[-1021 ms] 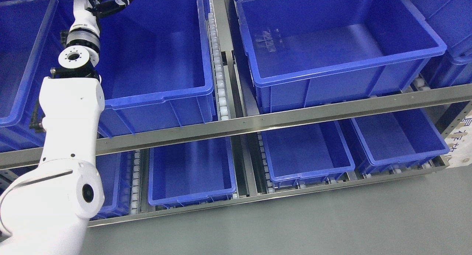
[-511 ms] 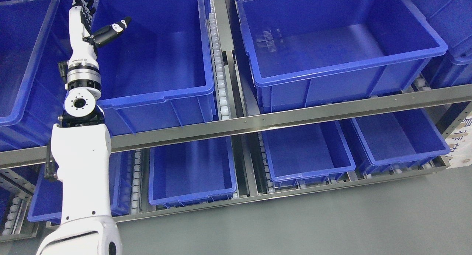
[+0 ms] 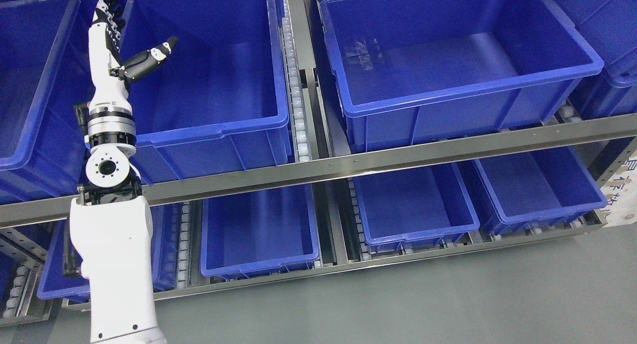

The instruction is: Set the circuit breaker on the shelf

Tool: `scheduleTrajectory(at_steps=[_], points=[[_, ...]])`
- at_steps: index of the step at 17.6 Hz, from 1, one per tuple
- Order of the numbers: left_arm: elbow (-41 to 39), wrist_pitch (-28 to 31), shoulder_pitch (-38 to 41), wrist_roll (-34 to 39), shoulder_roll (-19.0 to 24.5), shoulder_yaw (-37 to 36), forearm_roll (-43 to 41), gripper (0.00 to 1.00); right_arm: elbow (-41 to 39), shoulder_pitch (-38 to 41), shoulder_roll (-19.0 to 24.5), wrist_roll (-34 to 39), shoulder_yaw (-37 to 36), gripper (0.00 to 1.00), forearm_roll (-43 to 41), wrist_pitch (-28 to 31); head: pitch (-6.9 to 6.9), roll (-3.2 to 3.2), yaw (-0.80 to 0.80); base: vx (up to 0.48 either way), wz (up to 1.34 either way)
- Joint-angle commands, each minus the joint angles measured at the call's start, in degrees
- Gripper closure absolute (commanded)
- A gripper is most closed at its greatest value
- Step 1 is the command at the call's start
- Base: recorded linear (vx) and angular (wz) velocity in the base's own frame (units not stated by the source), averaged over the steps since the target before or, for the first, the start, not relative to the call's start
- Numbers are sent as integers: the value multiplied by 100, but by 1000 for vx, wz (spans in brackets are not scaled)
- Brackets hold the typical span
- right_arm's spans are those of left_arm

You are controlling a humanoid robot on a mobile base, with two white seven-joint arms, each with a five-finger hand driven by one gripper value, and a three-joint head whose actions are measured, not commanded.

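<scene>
- Nearest the camera lies the grey floor [image 3: 448,304]; above it the lower shelf level carries blue bins [image 3: 259,232] along its front edge, all of them showing bare bottoms.
- The steel front rail [image 3: 378,160] of the upper shelf level crosses the view, and the left arm [image 3: 112,244] rises past it at the left end.
- Behind the rail sit larger blue bins; the left robot hand [image 3: 112,50] reaches up over the left wall of the upper bin [image 3: 209,85].
- That robot hand is spread wide, fingers straight and thumb [image 3: 149,60] angled out over the bin's interior, holding nothing and touching nothing I can make out.
- No circuit breaker shows anywhere, in the robot hand or in any bin.
- Judging by its kind, a breaker should be rigid, compact and fairly light with smooth plastic faces; gripping across its flat sides seems safest.
- The right arm is out of view.
</scene>
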Motion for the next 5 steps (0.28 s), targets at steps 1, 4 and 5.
scheduleTrajectory(at_steps=[1, 4, 5], points=[[-1248, 186, 180, -10, -297, -32, 2, 0, 1, 88, -100, 2, 0, 0, 4, -259, 0, 0, 0, 0, 0], [-1423, 177, 424, -18, -297, -75, 2, 0, 1, 88, -100, 2, 0, 0, 4, -259, 0, 0, 0, 0, 0], [-1476, 177, 513, -45, -315, -128, 2, 0, 1, 88, -100, 2, 0, 0, 4, -259, 0, 0, 0, 0, 0]])
